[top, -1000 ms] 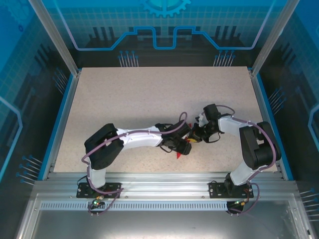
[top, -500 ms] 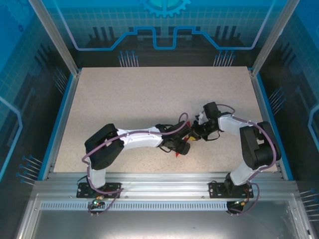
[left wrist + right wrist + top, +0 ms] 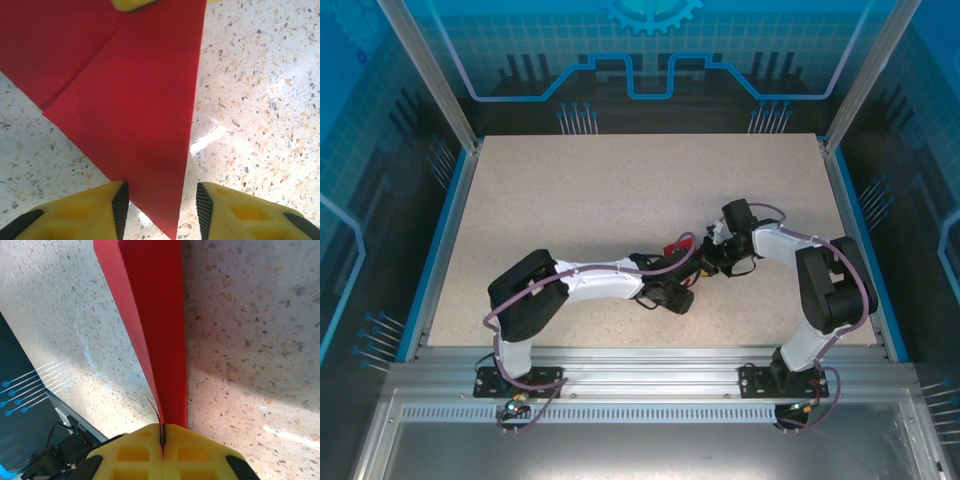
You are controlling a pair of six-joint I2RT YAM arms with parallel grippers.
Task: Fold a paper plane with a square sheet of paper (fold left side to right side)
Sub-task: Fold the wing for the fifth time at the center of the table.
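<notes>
Red paper [image 3: 135, 110] is pinched along its fold by right gripper [image 3: 162, 434], clenched to hold the layers together. Left gripper [image 3: 160, 202] is released, straddling the tip, likely to pin it; contact unclear.

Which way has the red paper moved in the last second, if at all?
Yes. The red paper has shifted away from the table's near edge, toward the far side.
</notes>
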